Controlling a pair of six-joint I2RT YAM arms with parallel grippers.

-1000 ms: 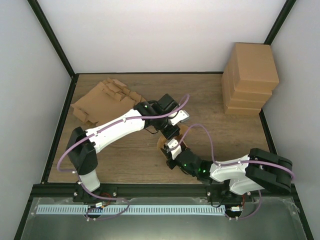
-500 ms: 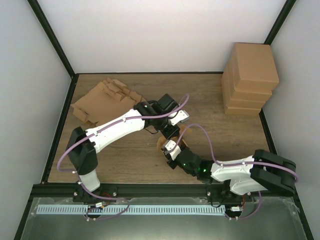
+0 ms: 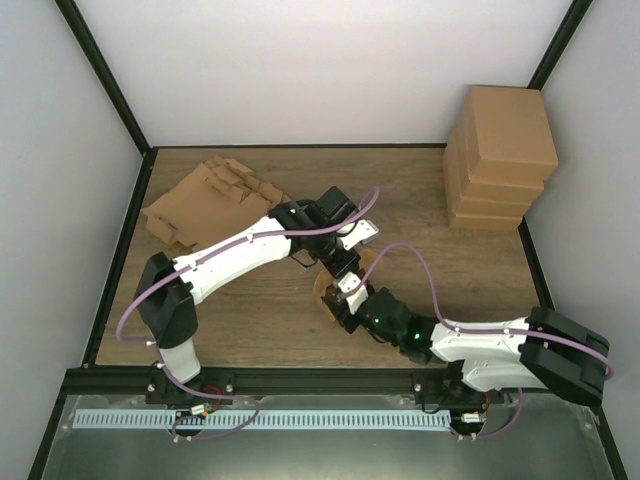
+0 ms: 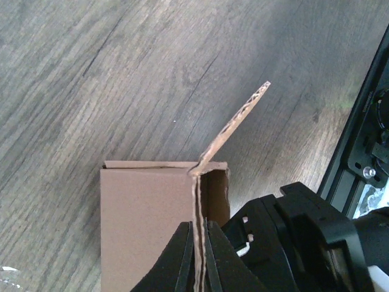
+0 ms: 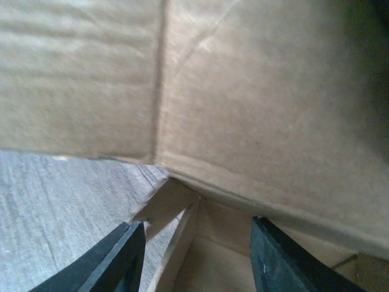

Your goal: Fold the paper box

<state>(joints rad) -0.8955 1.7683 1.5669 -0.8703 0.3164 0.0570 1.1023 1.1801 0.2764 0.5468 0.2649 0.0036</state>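
"Top external first. Where is the box?"

"Mid-table, between my two arms. The small brown corrugated-cardboard box [image 3: 323, 293] sits on the wooden table [image 3: 450, 260], mostly hidden under the left gripper [image 3: 340, 265] and the right gripper [image 3: 345, 300]. I can't read its long axis from up here. Flat cardboard blanks [image 3: 210, 200] lie at the far left and a stack of finished boxes [image 3: 500, 150] at the far right, both well apart from it."

"Left wrist?"

"The left gripper [image 4: 197, 249] is pressed together on one upright wall of the box [image 4: 146, 225], seen edge-on. That wall runs straight away from my fingers. At its far end a loose flap [image 4: 238, 118] tilts up and to the right. The mouth faces sideways, toward the right gripper."

"Right wrist?"

"The right gripper [image 5: 197, 255] is spread with nothing between its fingers [image 5: 115, 258]. It is nosing at the open mouth of the box [image 5: 261, 103], by the flaps, well above the table [image 5: 55, 194]."

"How will it handle?"

"Light, I judge. Stiff across the panels but willing at the creases. It would slide if pushed unpinned and crush if squeezed hard. I'd take a flap near its free edge, away from the fold line."
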